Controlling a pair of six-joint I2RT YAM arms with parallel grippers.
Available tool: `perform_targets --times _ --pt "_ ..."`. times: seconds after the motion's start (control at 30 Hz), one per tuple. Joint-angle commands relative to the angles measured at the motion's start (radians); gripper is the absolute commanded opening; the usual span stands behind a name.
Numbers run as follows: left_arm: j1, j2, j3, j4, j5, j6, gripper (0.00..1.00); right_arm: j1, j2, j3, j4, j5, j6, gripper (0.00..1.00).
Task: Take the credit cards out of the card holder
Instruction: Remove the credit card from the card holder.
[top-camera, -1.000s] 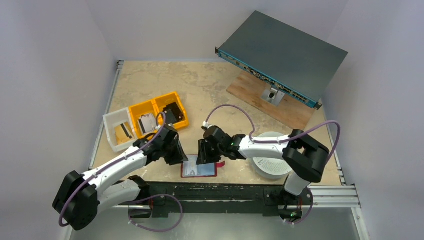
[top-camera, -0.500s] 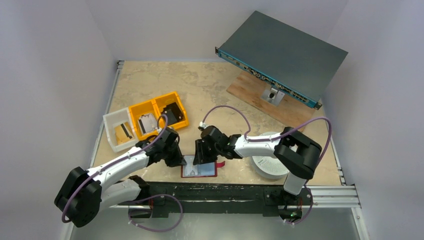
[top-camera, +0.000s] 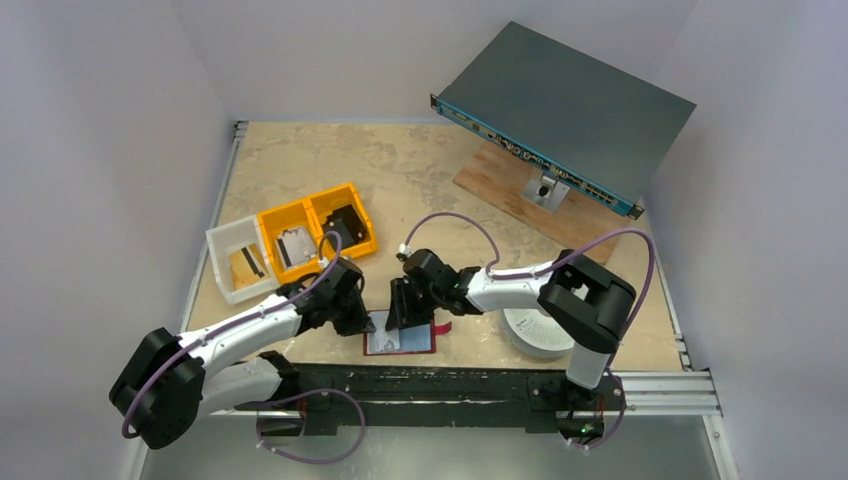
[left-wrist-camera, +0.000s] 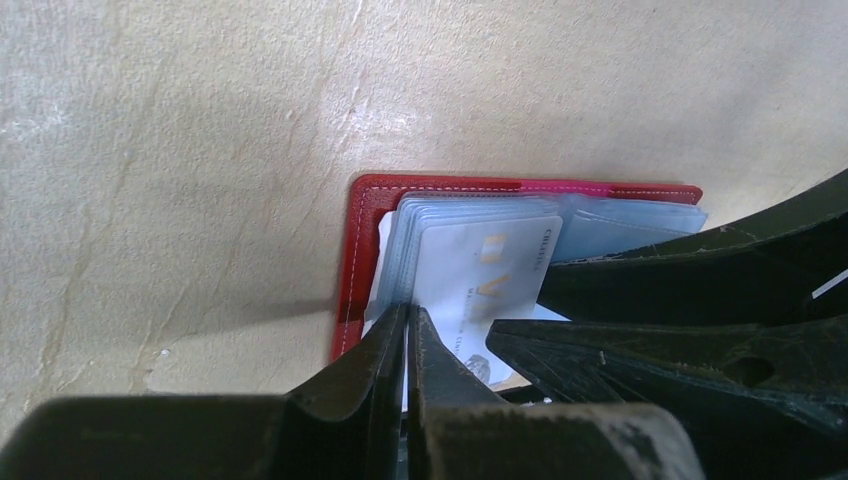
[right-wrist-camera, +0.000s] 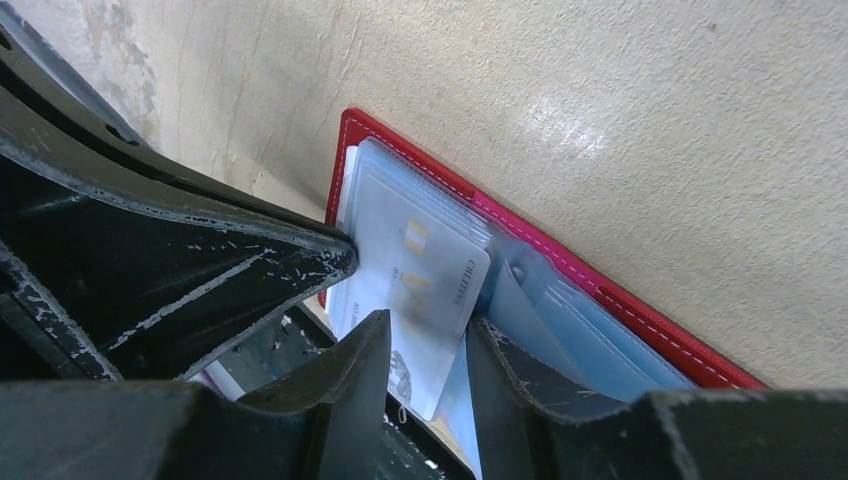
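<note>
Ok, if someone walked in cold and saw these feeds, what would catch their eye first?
First, the red card holder lying open at the near edge of the table, with the left pincer and right pincer crowded over it. A pale card with gold markings lies on top inside it. At the far right, a big grey rack unit sits tilted above a wooden board.

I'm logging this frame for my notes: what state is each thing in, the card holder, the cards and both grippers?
card holder: lying open, sleeves fanned.
top card: lying within the holder's edges, between the right jaws.
yellow card: already out, lying in the white bin.
left gripper: jaws shut, tips at the sleeves' edge.
right gripper: jaws straddle the top card; grip unclear.
</note>
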Motion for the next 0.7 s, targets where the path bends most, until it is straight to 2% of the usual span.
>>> perform_targets --times 0.0,0.13,0.3,0.67 --pt "-0.039 0.046 -0.023 0.038 -0.010 -0.091 0.03 0.008 0.061 0.024 0.075 -0.029 -0.017 0.35" --pt "-0.052 0.041 -0.029 0.022 -0.038 -0.171 0.02 -0.010 0.050 -0.017 0.145 -0.078 -0.012 0.40" --pt "-0.070 0.033 -0.018 -0.019 -0.079 -0.229 0.00 -0.066 0.014 -0.123 0.278 -0.159 0.033 0.42" --pt "-0.070 0.045 -0.029 -0.035 -0.081 -0.266 0.00 -0.113 -0.016 -0.241 0.454 -0.252 0.125 0.34"
